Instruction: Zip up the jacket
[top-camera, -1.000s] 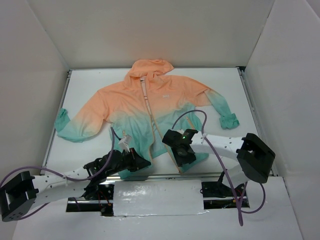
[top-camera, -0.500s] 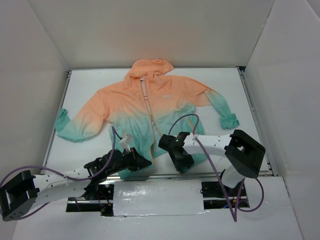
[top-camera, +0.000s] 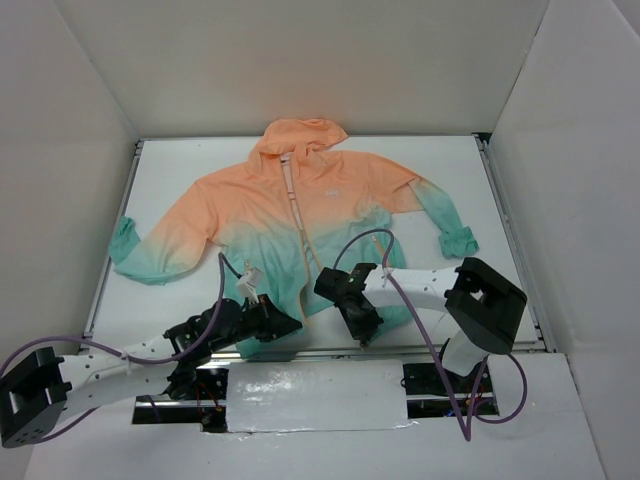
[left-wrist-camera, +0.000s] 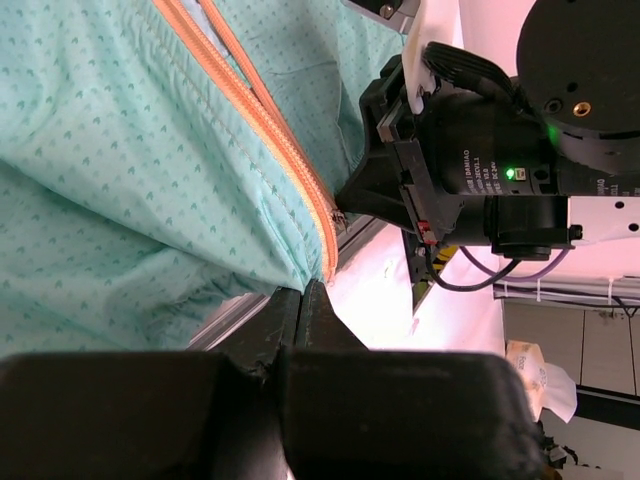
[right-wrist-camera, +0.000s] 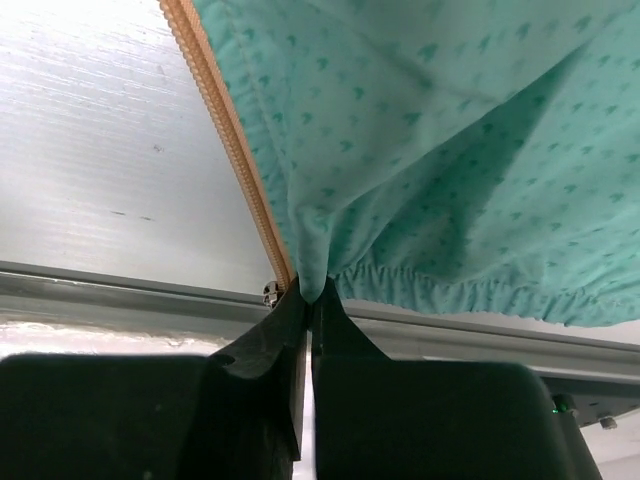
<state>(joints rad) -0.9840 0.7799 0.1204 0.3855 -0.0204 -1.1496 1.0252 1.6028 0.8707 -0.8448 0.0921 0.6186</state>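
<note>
Right end effector (top-camera: 366, 338) crowds left end effector (top-camera: 292, 326); walls (top-camera: 70, 150) enclose table (top-camera: 190, 160).

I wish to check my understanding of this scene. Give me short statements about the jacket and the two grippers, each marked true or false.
1. The thin hooded jacket, peach fading to teal, lies with its hood toward the far side of the white table. True.
2. The right gripper stands open above the fabric. False: it is shut, pinching the teal hem beside the orange zipper.
3. The left gripper is shut on the jacket's teal fabric by the zipper's lower end. True.
4. The sleeves are folded under the body. False: both sleeves lie spread out to the sides.
</note>
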